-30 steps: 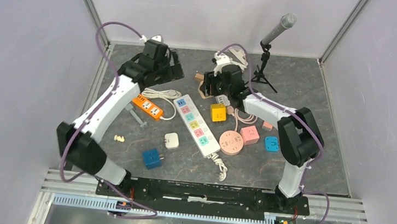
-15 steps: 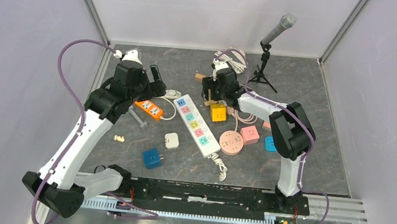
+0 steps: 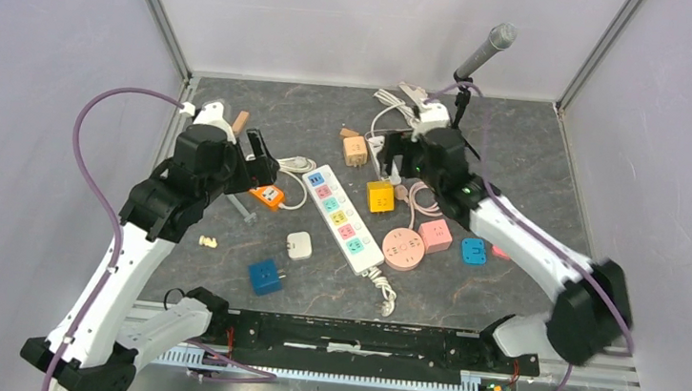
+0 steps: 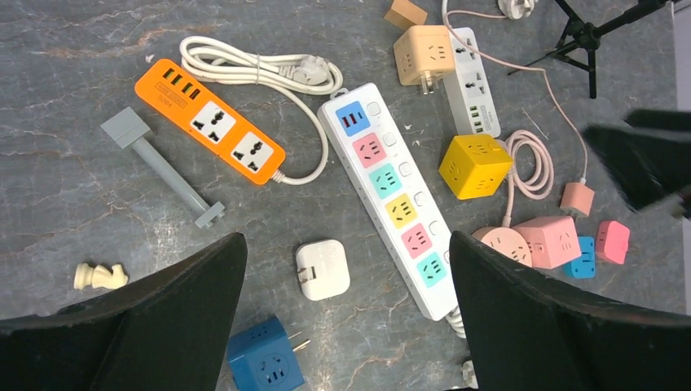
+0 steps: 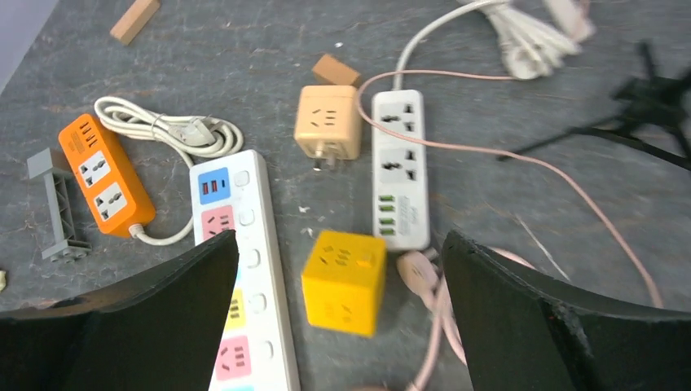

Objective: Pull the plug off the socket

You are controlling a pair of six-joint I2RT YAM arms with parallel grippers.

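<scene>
Both grippers hang above the clutter with their fingers spread wide and nothing between them: the left gripper (image 4: 346, 244) over the left side of the grey stone-patterned table (image 3: 537, 156), the right gripper (image 5: 338, 240) over the far middle. Largest of the things below is a long white power strip (image 4: 383, 179) with a row of coloured outlets, lying at a slant across the centre. A microphone on a tripod (image 3: 478, 60) stands at the far edge. An orange power strip (image 4: 210, 122) lies toward the left arm's side, its white cord (image 4: 261, 69) looped beside it. The white socket strip (image 5: 398, 167) lies on the other side of the long strip, and a thin pink cable crosses over it. A round pink socket (image 3: 403, 249) sits near the long strip's near end, with a pink cube (image 3: 435, 235) just beside it. A yellow cube (image 5: 344, 281) rests between the long strip and the white socket strip. The peach cube plug (image 5: 327, 120) lies on the table just beside the far end of the white socket strip, its prongs bare and seated in no outlet. A blue cube (image 4: 265, 362) and a flat white adapter (image 4: 323, 270) lie nearer the arm bases. A grey bar (image 4: 163, 167) lies by the orange strip, and a small cream piece (image 4: 98, 277) lies nearer the arm bases.
</scene>
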